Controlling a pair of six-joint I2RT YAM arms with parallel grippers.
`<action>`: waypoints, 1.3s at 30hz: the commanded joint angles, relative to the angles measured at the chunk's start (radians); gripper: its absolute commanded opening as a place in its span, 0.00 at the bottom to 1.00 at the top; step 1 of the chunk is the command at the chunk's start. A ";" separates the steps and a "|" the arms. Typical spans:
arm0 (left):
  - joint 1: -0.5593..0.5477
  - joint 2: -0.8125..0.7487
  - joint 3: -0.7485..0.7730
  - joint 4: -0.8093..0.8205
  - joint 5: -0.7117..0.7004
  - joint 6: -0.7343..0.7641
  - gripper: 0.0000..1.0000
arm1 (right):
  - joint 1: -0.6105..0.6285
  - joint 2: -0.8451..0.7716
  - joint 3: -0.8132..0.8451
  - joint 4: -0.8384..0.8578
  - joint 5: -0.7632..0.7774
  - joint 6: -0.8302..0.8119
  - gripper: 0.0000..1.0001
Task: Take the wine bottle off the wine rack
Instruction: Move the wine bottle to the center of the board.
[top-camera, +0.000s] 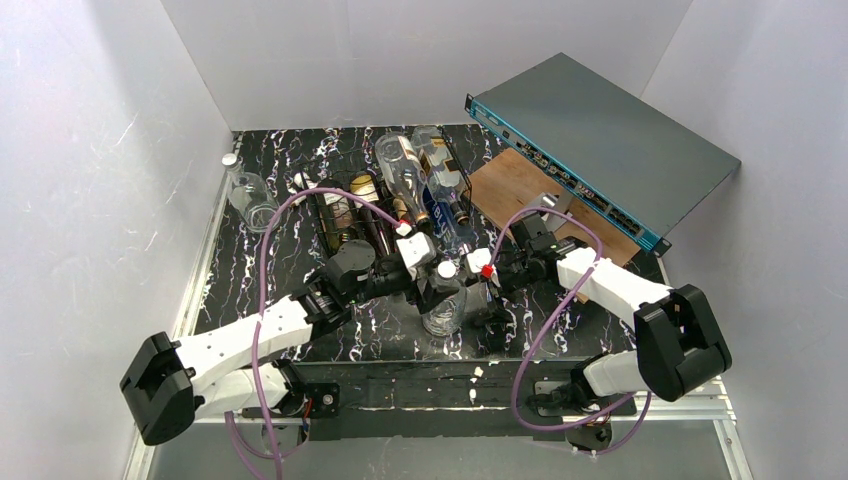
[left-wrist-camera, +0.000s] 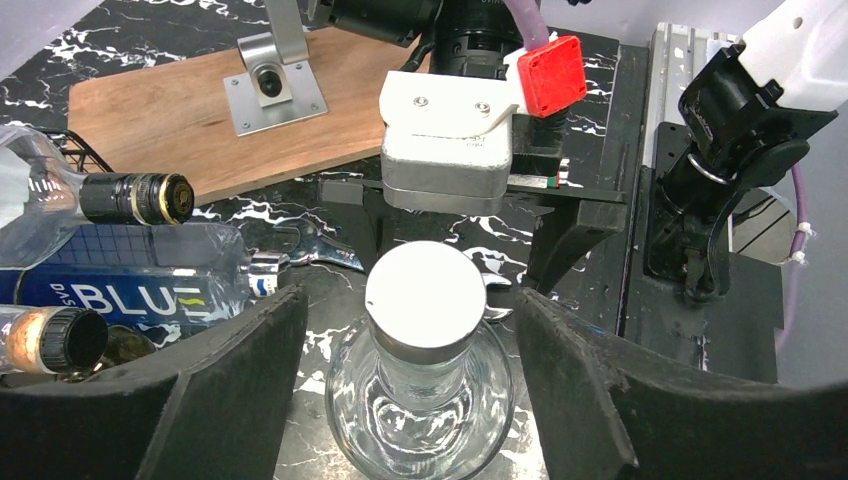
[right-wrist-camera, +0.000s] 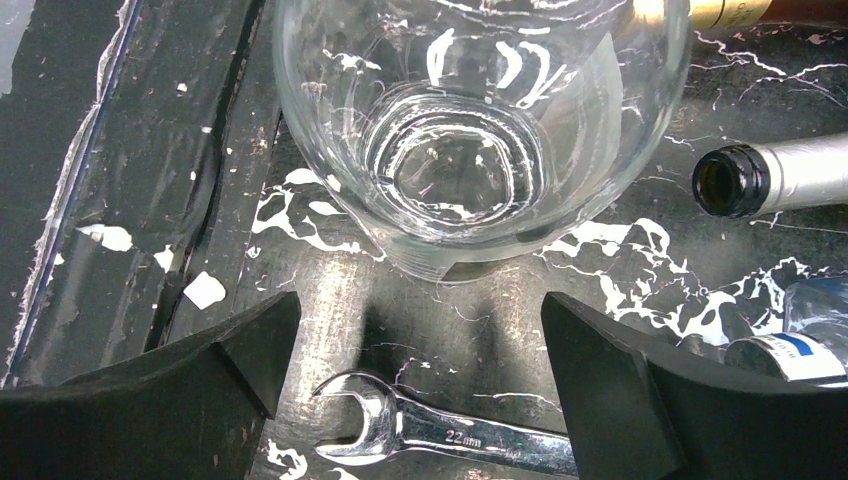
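The black wire wine rack (top-camera: 335, 215) stands at the table's middle back with several bottles lying on it, among them a dark gold-topped one (top-camera: 375, 215) and a blue-labelled one (left-wrist-camera: 120, 290). In front of the rack a clear glass bottle with a white cap (left-wrist-camera: 425, 300) stands upright on the table (top-camera: 443, 305). My left gripper (left-wrist-camera: 408, 300) is open around its neck, with a gap on each side of the cap. My right gripper (right-wrist-camera: 420, 305) is open just right of the bottle's base (right-wrist-camera: 470, 130), pointing down at the table, nothing between its fingers.
A steel wrench (right-wrist-camera: 440, 430) lies on the table under the right gripper. A flat grey box with a teal edge (top-camera: 600, 140) leans at the back right over a wooden board (top-camera: 520, 185) with a metal bracket (left-wrist-camera: 275, 85). Another clear bottle (top-camera: 250, 195) stands at the left.
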 joint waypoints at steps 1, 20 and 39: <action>-0.004 0.009 -0.001 0.042 0.006 -0.012 0.70 | -0.006 0.012 0.041 -0.018 -0.015 -0.013 1.00; -0.004 0.067 0.001 0.043 0.012 -0.014 0.67 | -0.006 0.024 0.045 -0.022 -0.007 -0.014 1.00; -0.004 0.015 -0.004 0.040 -0.017 -0.031 0.00 | -0.006 0.006 0.047 -0.028 -0.004 -0.016 1.00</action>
